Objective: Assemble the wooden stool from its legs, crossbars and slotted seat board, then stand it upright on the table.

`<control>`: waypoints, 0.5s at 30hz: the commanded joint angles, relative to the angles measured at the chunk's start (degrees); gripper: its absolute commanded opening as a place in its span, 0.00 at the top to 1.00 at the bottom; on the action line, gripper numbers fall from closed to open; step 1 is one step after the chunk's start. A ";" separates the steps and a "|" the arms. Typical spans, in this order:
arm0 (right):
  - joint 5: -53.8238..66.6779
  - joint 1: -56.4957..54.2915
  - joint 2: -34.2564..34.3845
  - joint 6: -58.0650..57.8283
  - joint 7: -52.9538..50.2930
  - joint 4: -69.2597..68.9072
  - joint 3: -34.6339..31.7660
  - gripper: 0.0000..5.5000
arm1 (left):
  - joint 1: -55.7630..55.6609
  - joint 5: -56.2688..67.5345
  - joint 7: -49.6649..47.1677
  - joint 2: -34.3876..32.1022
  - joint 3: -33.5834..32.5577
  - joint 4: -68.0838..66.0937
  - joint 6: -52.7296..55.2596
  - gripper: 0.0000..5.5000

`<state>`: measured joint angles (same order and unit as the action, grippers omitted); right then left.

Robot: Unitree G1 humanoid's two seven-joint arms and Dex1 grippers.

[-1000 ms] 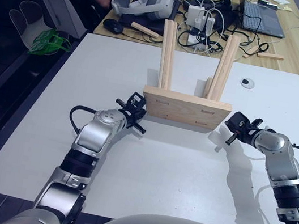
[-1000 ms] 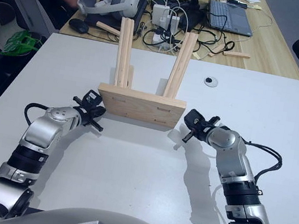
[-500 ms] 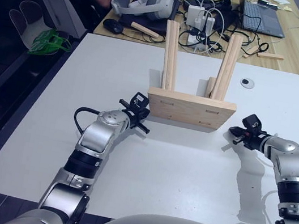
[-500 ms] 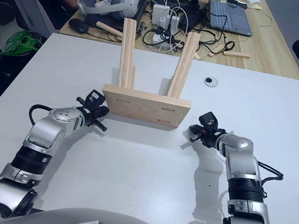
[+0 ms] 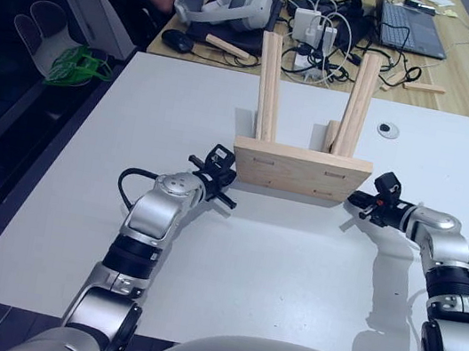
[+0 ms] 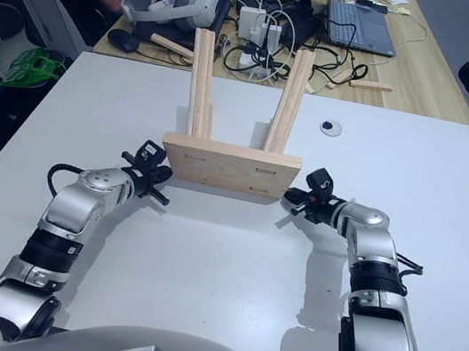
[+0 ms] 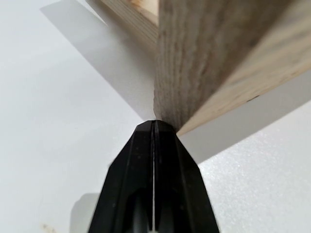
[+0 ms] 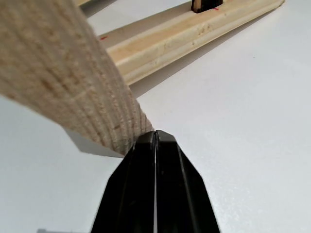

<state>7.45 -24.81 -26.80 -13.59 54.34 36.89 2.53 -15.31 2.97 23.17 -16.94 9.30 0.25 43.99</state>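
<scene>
The wooden stool lies on its side on the white table point(image 5: 272, 272). Its seat board point(image 5: 300, 170) stands on edge facing me, and its legs point(image 5: 267, 86) point away toward the far edge. My left gripper point(image 5: 225, 177) is shut, its tips touching the board's lower left corner. In the left wrist view the shut fingers point(image 7: 141, 184) meet the seat board point(image 7: 204, 58) at that corner. My right gripper point(image 5: 358, 201) is shut too, its tip pressed to the board's lower right corner. The right wrist view has the seat board point(image 8: 63, 87) and a leg point(image 8: 194, 34) beyond the shut fingers point(image 8: 170, 189).
A small round disc point(image 5: 388, 129) lies on the table at the far right. Behind it stands a wooden desk point(image 5: 466, 84) crowded with laptops, cables, a headset point(image 5: 227, 5) and loose wooden pieces. The near half of the table is bare.
My right gripper swung out to the right and came back against the seat's right corner. The stool has shifted a little to the right, and my left gripper followed it.
</scene>
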 commanded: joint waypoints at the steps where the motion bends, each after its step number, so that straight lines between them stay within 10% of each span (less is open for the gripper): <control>1: 0.35 -1.08 0.18 0.44 0.82 0.00 -0.04 1.00 | -1.26 0.09 0.24 0.30 0.38 -0.39 -0.39 1.00; 15: -1.30 -0.86 -0.88 0.92 1.43 -0.14 1.63 1.00 | -1.28 0.17 0.37 0.22 0.28 -0.56 -0.68 1.00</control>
<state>6.30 -24.86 -27.57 -13.26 55.50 36.88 4.08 -15.48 2.98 23.23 -16.94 9.28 -0.24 43.59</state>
